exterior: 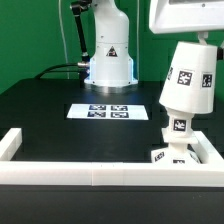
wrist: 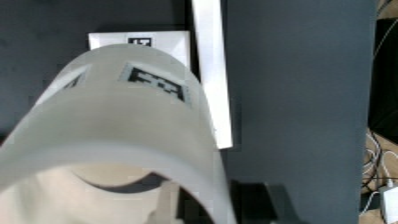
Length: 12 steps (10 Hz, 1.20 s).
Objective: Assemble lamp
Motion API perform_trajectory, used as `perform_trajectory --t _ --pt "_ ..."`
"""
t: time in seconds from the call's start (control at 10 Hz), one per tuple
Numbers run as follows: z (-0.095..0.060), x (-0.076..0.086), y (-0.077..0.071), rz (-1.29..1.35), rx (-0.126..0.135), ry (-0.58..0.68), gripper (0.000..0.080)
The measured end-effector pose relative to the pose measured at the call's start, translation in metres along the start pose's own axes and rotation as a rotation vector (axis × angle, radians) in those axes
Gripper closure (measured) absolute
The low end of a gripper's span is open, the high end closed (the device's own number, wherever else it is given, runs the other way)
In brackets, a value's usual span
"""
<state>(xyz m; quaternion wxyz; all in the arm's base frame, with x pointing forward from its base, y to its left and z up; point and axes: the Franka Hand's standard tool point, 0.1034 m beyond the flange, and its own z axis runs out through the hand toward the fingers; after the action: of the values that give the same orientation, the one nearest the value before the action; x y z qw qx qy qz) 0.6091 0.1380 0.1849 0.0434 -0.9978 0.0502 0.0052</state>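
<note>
1. At the exterior view's left, a long white border rail (exterior: 60, 165) runs along the near edge of the black table (exterior: 40, 110) and turns up at the left corner.
2. Toward the middle, the flat white marker board (exterior: 102, 111) lies on the table, in front of the robot arm's white pedestal (exterior: 108, 62) at the far side.
3. At the exterior view's right, the white tapered cup-shaped lamp shade (exterior: 188, 80) hangs tilted above the table, its narrow end up and its wide end down, with a black-and-white tag on its side.
4. Just under the shade stands the white tagged bulb on its stem (exterior: 179, 127), on the flat square white lamp base (exterior: 172, 155) in the near right corner by the rail. Whether shade and bulb touch cannot be told.
5. The gripper itself shows only in the exterior view, partly cut off at the top right: there the top of the shade runs up against the frame's right edge, and in the wrist view the shade (wrist: 125, 130) fills the picture close to the camera. The fingers are nearly shut, and most likely they hold the shade.
</note>
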Motion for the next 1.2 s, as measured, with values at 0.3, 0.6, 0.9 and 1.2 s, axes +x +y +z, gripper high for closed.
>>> perform_trajectory --t 0.3,0.6,0.9,1.2 --pt "0.017 -0.009 0.003 -0.002 -0.004 0.009 0.0755" --pt "0.026 -0.015 0.007 0.003 -0.009 0.009 0.0755" --pt "0.032 -0.015 0.013 0.000 -0.014 0.002 0.0755" --pt "0.034 -0.015 0.015 0.003 -0.015 0.002 0.0669"
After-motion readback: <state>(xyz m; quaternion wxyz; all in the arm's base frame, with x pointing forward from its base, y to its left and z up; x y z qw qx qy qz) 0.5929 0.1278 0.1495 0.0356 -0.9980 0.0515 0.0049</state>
